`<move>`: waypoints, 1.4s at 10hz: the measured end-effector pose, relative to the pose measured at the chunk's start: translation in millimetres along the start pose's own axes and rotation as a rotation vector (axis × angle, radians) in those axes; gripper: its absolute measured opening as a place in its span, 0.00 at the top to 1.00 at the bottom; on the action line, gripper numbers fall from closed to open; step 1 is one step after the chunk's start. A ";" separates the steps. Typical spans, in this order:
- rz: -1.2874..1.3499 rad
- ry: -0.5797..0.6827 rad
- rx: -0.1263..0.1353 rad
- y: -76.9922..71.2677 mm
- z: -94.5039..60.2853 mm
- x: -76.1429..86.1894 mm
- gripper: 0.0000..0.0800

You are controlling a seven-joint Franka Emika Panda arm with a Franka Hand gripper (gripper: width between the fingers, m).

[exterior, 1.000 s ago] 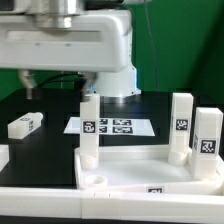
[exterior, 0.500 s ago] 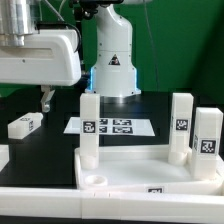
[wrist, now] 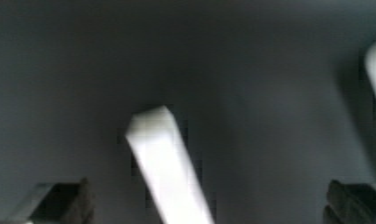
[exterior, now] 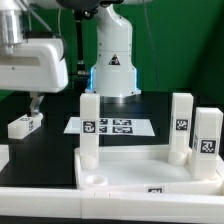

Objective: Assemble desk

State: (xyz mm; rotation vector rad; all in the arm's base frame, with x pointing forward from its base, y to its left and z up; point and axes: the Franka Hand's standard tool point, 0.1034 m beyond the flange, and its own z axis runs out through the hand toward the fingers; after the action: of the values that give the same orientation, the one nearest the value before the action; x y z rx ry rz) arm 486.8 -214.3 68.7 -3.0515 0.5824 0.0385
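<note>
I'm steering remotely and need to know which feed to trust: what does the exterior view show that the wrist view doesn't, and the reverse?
Only the exterior view shows the tabletop with three legs standing in it: one towards its left, two towards its right. It also shows the marker board and the robot base.

Only the wrist view shows the two fingertips apart, with nothing between them.

Both show the loose leg lying on the black table, under the gripper.
</note>
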 end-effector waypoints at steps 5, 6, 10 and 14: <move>0.019 -0.052 -0.003 13.7 22.3 -16.2 0.19; 0.019 -0.050 -0.004 14.0 22.1 -15.4 0.19; -0.004 -0.324 -0.022 33.6 36.8 -40.2 0.19; -0.005 -0.557 0.019 28.5 40.6 -46.7 0.19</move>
State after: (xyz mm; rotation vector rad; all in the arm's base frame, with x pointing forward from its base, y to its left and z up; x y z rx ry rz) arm 432.2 -222.0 28.7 -2.8195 0.5181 0.8390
